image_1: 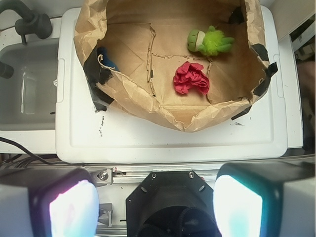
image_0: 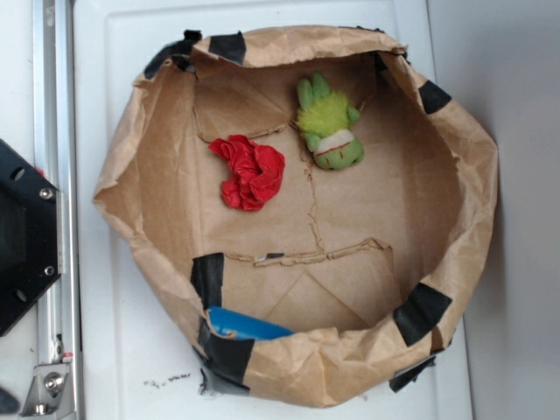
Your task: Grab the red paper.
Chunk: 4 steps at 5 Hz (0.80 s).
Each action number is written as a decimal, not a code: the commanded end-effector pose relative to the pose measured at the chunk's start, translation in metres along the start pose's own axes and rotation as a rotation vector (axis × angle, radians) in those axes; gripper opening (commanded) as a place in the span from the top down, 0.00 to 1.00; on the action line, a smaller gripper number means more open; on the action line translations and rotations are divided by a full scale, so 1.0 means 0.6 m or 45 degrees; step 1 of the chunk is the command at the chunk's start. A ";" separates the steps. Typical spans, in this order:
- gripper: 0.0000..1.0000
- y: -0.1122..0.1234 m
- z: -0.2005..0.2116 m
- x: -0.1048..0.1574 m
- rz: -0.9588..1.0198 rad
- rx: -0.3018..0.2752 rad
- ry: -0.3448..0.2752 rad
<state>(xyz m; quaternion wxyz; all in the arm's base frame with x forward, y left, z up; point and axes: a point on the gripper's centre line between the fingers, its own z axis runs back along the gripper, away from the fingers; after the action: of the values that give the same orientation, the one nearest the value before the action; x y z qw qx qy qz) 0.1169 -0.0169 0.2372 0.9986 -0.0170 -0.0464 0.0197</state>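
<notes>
The red paper point(image_0: 251, 172) point(image_1: 191, 78) is a crumpled, ruffled wad lying on the floor of a shallow brown paper bin point(image_0: 477, 166) point(image_1: 128, 94). In the wrist view my gripper point(image_1: 155, 205) is open, its two glowing pads point(image_1: 74, 207) far apart at the bottom edge with nothing between them. It hangs high above the robot's black base point(image_1: 170, 202), well short of the bin and the paper. The gripper does not show in the exterior view.
A fuzzy green plush toy point(image_0: 328, 122) point(image_1: 210, 42) lies next to the red paper. A smooth blue thing point(image_0: 245, 325) point(image_1: 106, 58) is tucked against the bin's wall. The bin stands on a white board point(image_0: 114, 332) point(image_1: 163, 138). A sink point(image_1: 29, 94) lies beside it.
</notes>
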 end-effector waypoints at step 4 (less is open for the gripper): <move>0.00 0.018 -0.020 0.173 0.053 -0.027 -0.059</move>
<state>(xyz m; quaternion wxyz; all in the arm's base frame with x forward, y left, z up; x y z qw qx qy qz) 0.2179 -0.0053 0.2217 0.9981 -0.0289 -0.0472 0.0276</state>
